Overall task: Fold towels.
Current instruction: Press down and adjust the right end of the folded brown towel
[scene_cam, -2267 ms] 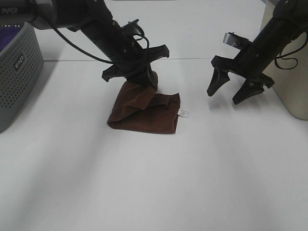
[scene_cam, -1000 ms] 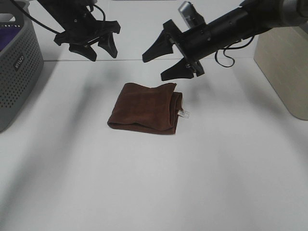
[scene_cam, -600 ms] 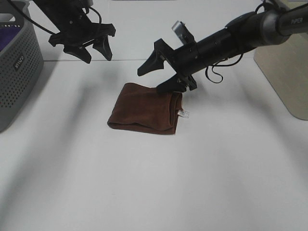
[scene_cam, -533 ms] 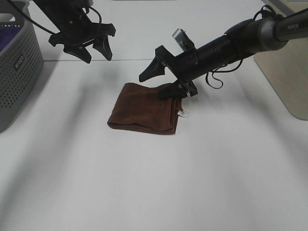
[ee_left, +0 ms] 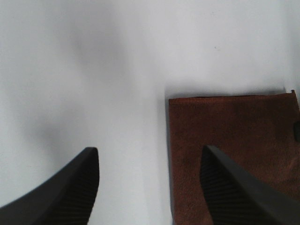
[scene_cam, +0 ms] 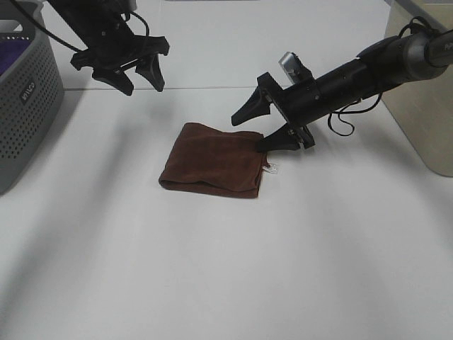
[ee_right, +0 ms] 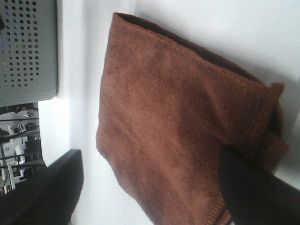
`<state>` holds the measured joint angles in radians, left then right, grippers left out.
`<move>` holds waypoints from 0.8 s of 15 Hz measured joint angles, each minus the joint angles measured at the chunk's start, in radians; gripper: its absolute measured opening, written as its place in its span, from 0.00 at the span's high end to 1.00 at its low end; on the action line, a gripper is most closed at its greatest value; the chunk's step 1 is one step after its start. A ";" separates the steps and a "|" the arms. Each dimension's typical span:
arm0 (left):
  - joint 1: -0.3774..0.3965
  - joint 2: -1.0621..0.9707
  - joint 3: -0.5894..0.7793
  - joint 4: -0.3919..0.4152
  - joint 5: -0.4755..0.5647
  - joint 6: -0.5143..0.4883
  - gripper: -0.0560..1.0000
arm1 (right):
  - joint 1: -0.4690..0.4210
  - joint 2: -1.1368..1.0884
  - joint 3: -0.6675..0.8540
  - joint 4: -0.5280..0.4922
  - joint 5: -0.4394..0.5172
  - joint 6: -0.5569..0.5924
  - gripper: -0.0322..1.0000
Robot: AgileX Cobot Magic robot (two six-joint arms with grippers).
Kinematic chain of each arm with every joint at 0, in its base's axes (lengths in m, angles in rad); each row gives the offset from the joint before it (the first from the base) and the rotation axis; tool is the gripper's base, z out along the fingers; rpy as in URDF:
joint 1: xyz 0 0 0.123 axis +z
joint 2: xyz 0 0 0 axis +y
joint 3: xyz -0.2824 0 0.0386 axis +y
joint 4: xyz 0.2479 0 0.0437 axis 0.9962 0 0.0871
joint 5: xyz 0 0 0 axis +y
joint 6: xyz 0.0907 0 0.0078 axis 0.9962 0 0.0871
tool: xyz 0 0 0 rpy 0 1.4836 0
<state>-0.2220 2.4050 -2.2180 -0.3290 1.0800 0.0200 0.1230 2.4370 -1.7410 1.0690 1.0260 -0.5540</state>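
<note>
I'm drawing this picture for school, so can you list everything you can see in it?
table: one, white, under everything
towel: one, dark brown, folded, middle of the table
tag: one, white, at the towel's right edge
basket: one, grey with holes, far left
purple fabric: one, inside the basket
box-like thing: one, beige, far right
left tool: one, black, open, back left, away from the towel
right tool: one, black, open, at the towel's right edge

Towel (scene_cam: 212,161) showing plain dark brown, small white tag (scene_cam: 270,168) at edge. Counter (scene_cam: 226,269) showing plain white. Left end effector (scene_cam: 141,86) and right end effector (scene_cam: 246,134) showing matte black. Basket (scene_cam: 28,106) showing grey, patterned with rows of small holes; purple fabric (scene_cam: 8,54) showing inside. Object (scene_cam: 425,106) at right showing beige.
</note>
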 joint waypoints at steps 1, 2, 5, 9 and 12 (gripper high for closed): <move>0.000 0.000 0.000 0.000 0.001 0.000 0.38 | -0.005 0.000 0.000 -0.033 0.012 0.000 0.24; 0.000 0.000 0.000 0.000 0.001 0.000 0.38 | -0.005 0.000 0.000 -0.033 0.012 0.000 0.24; 0.000 -0.002 0.000 0.000 0.041 0.008 0.38 | -0.025 -0.050 0.000 -0.231 0.057 0.062 0.24; 0.000 -0.066 0.000 0.006 0.102 0.015 0.38 | -0.027 -0.206 0.000 -0.444 0.077 0.208 0.24; 0.000 -0.124 0.000 0.033 0.129 0.015 0.38 | -0.027 -0.291 0.000 -0.549 0.126 0.295 0.24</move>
<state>-0.2220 2.2810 -2.2180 -0.2960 1.2090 0.0350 0.0960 2.1460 -1.7410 0.5200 1.1520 -0.2590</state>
